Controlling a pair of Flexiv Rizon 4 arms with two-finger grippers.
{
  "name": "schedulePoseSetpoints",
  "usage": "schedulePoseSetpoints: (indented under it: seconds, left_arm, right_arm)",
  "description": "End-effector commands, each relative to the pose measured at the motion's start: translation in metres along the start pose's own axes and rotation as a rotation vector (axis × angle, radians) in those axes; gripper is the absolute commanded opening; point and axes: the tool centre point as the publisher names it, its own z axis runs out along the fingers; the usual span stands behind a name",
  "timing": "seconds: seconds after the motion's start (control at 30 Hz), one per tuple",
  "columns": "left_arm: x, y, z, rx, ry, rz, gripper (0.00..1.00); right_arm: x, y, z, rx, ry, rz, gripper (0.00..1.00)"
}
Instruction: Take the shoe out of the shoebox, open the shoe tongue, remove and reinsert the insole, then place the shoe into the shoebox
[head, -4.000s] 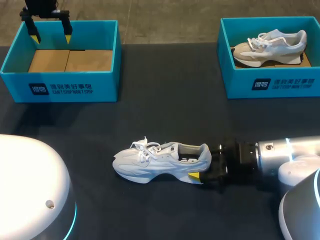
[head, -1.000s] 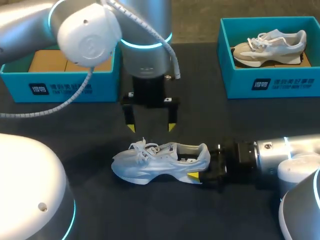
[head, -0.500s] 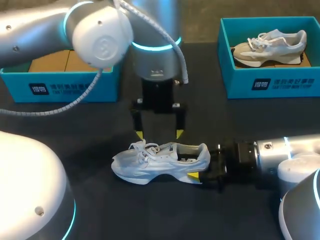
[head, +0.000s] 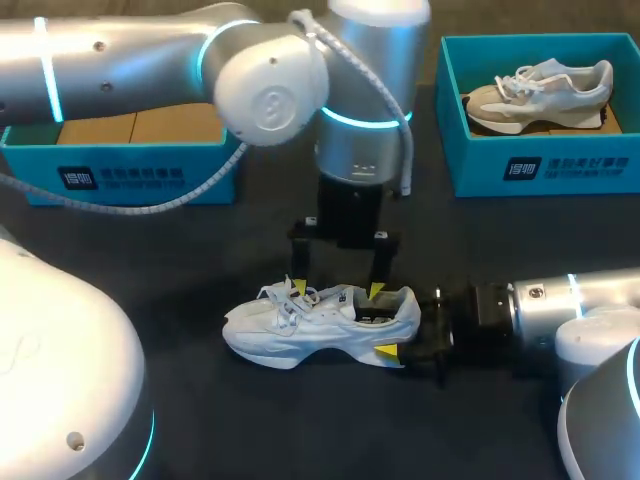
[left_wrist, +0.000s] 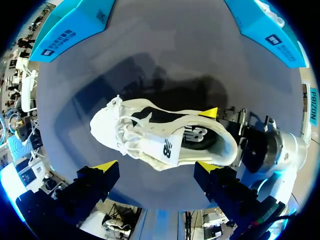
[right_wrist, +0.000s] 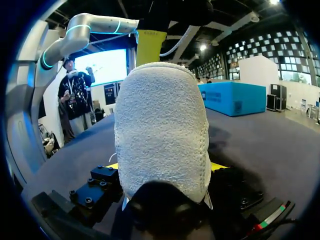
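Two sets: right jaws clamp shoe (head: 300, 328) heel; left jaws spread above it.

Item count:
- Shoes: 2. One shoe (head: 320, 322) lies on the table (head: 150, 260); a second shoe (head: 540, 95) lies in the right box (head: 540, 170).
- Boxes: 2, the right box and the left box (head: 120, 165).
- Arms: 2, the left arm (head: 270, 90) and the right arm (head: 560, 320).
- Grippers: 2, the left gripper (head: 337, 289) and the right gripper (head: 400, 328), with two fingers each.
- Tables: 1.
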Motion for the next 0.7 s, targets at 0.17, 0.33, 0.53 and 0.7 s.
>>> schedulePoseSetpoints:
  seconds: [0.17,0.33,0.53,0.7]
  left_arm:
    - [0.015,-0.008,0.019,-0.041,-0.103,-0.017,1.0]
    - [0.014,-0.008,0.027,-0.046,-0.134,-0.028,0.95]
    - [0.013,-0.01,0.035,-0.052,-0.179,-0.041,0.83]
    - [0.01,-0.011,0.039,-0.062,-0.205,-0.051,0.72]
  right_arm:
    - [0.0,0.0,0.001,0.004,-0.001,0.0,0.0]
    - [0.0,0.0,0.001,0.004,-0.001,0.0,0.0]
    - [0.0,0.0,0.001,0.004,-0.001,0.0,0.0]
    - [0.0,0.0,0.001,0.004,-0.001,0.0,0.0]
